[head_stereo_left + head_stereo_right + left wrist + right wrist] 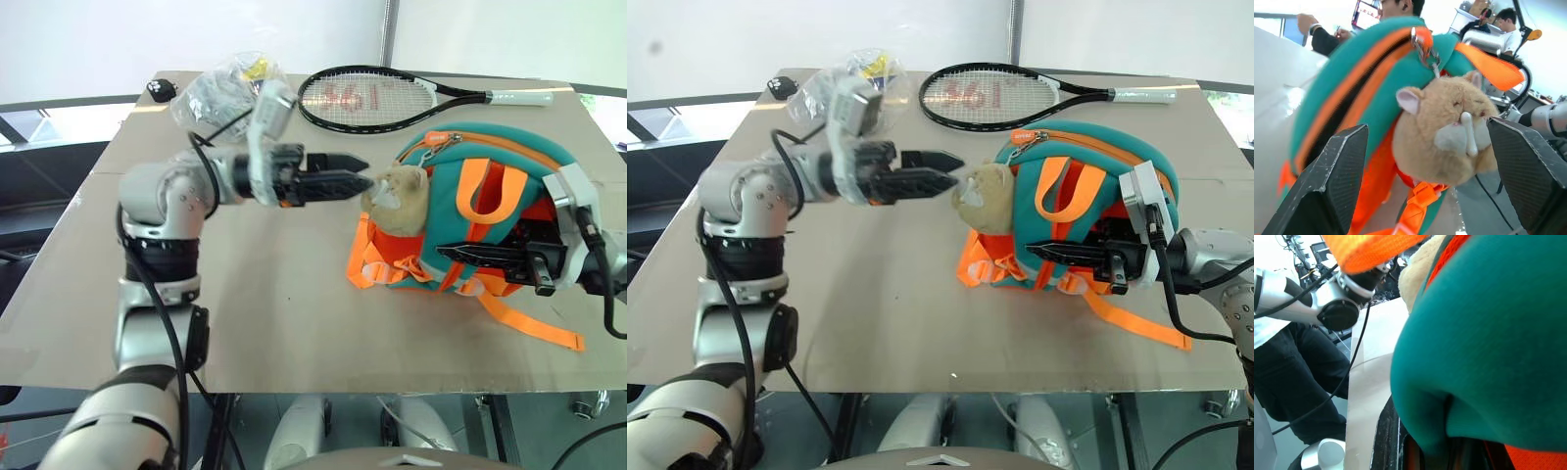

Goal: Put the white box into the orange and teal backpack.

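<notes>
Backpack (460,211): orange w/ teal panels, lying on the table (284,323), right of centre in the head views. Zip along its upper edge looks shut in the left wrist view; contents can't be seen. White box: can't be told in any view, so its place is unknown.

Plush toy (397,196): tan, clipped at the backpack's left end, face toward frame left. Orange straps (534,328) trail from the pack's lower right over the tabletop.

Clear plastic bag (220,88): upper left of frame, far table edge, small items inside incl. sth yellow; items can't be named. Small black object (160,89) just left of the bag.

Tennis racket (392,98): black frame, white grip, top centre, lying flat behind the backpack, apart from it.

People: seen in the background of the left wrist view, top of frame; dark trousers at lower left of the right wrist view.

Left claw (358,174): centre of frame, level, pointing at the plush toy. Fingers spread wide, empty; in the left wrist view the toy sits between the two fingertips (1332,181), apart from both.

Right claw (460,255): right of frame, level, pointing frame left, lying against the backpack's front. Closed on teal backpack fabric, per the right wrist view.
</notes>
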{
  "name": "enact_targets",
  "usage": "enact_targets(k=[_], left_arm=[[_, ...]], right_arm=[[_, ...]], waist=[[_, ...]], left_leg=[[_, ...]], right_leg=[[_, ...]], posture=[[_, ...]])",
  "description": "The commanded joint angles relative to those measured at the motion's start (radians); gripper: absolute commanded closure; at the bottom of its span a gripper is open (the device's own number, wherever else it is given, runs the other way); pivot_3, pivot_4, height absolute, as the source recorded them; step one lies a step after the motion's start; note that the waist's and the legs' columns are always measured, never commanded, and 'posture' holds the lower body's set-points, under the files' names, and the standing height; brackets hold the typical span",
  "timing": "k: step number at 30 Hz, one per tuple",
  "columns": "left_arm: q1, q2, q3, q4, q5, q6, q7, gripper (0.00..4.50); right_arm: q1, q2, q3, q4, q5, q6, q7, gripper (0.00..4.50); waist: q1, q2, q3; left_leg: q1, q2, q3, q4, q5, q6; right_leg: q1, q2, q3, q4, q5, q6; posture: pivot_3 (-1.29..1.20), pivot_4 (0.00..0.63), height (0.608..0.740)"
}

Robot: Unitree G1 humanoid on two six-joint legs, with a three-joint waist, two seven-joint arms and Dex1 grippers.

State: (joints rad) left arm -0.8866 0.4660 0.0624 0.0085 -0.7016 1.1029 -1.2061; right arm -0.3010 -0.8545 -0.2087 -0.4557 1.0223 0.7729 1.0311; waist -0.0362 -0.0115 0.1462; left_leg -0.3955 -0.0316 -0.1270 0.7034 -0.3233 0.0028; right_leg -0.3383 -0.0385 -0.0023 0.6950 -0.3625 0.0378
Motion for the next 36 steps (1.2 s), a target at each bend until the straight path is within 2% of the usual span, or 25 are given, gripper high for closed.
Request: enact_targets(k=[1,7,13,15,16,18,22,26,31,36], left_arm=[[0.008,-0.067,-0.003,-0.114,-0.059,0.056,0.132,0.55],[0.008,-0.135,-0.01,-0.099,-0.087,0.067,0.226,0.55],[0.019,-0.082,-0.031,-0.097,-0.095,0.026,0.172,3.15],[0.02,-0.057,-0.015,-0.087,-0.095,0.009,0.167,3.93],[0.018,-0.044,-0.003,-0.078,-0.097,-0.004,0.162,4.13],[0.008,-0.02,0.02,-0.052,-0.094,-0.037,0.157,4.18],[-0.028,0.059,0.106,0.064,-0.098,-0.07,0.166,4.18],[0.01,0.101,0.153,0.112,-0.109,-0.056,0.193,4.18],[0.128,0.127,0.147,0.105,-0.073,-0.067,0.222,4.18],[0.35,0.078,0.114,0.041,-0.035,-0.082,0.319,4.18]], right_arm=[[-0.014,-0.004,-0.021,-0.021,0.011,-0.014,0.007,4.5],[0.001,-0.005,-0.033,-0.033,0.015,-0.013,0.0,4.5],[0.019,0.004,-0.062,-0.038,0.017,-0.021,-0.04,4.5],[0.017,0.008,-0.079,-0.028,0.013,-0.026,-0.063,4.5],[0.014,0.011,-0.089,-0.022,0.012,-0.028,-0.077,4.5],[0.005,0.026,-0.111,-0.006,0.005,-0.038,-0.113,4.5],[-0.062,0.093,-0.184,0.098,-0.003,-0.064,-0.275,4.5],[-0.1,0.124,-0.22,0.16,-0.006,-0.069,-0.347,4.5],[-0.106,0.137,-0.238,0.186,-0.02,-0.078,-0.383,4.5],[-0.116,0.151,-0.227,0.199,-0.068,-0.1,-0.427,4.5]], waist=[[0.001,0.0,0.0],[0.006,0.0,0.0],[0.012,0.0,0.0],[0.016,0.0,0.0],[0.017,0.0,0.0],[0.021,0.0,0.0],[0.017,0.0,0.0],[0.014,0.0,0.0],[0.005,0.001,0.0],[-0.006,0.002,0.0]], left_leg=[[0.0,0.0,0.0,0.0,0.0,0.0],[0.002,0.0,0.003,0.001,0.0,0.0],[0.003,0.0,0.004,0.001,0.0,0.0],[0.003,0.001,0.004,0.001,0.0,0.0],[0.003,0.001,0.004,0.0,0.0,0.0],[0.004,0.001,0.004,0.0,0.0,0.0],[0.005,0.001,0.004,-0.001,0.0,0.0],[0.008,0.001,0.006,-0.002,0.0,0.0],[0.008,0.001,0.005,-0.003,0.0,0.0],[0.01,0.001,0.006,-0.004,0.0,0.0]], right_leg=[[0.0,0.001,0.0,0.0,0.0,0.0],[0.003,0.001,0.0,0.0,0.0,0.0],[0.003,0.001,0.001,0.0,0.0,0.0],[0.003,0.001,0.001,0.0,0.0,0.0],[0.003,0.002,0.001,0.0,0.0,0.0],[0.003,0.002,0.001,0.0,0.0,0.0],[0.003,0.001,0.001,0.0,0.0,0.0],[0.003,0.001,0.002,0.0,0.0,0.0],[0.003,0.001,0.004,0.0,0.0,0.0],[0.003,-0.001,0.008,0.0,0.0,0.0]], posture=[[0.0,0.15,0.74],[0.0,0.15,0.74],[0.0,0.15,0.74],[0.0,0.15,0.74],[0.0,0.15,0.74],[0.0,0.15,0.74],[0.0,0.15,0.74],[0.0,0.15,0.74],[0.0,0.15,0.74],[0.0,0.15,0.74]])
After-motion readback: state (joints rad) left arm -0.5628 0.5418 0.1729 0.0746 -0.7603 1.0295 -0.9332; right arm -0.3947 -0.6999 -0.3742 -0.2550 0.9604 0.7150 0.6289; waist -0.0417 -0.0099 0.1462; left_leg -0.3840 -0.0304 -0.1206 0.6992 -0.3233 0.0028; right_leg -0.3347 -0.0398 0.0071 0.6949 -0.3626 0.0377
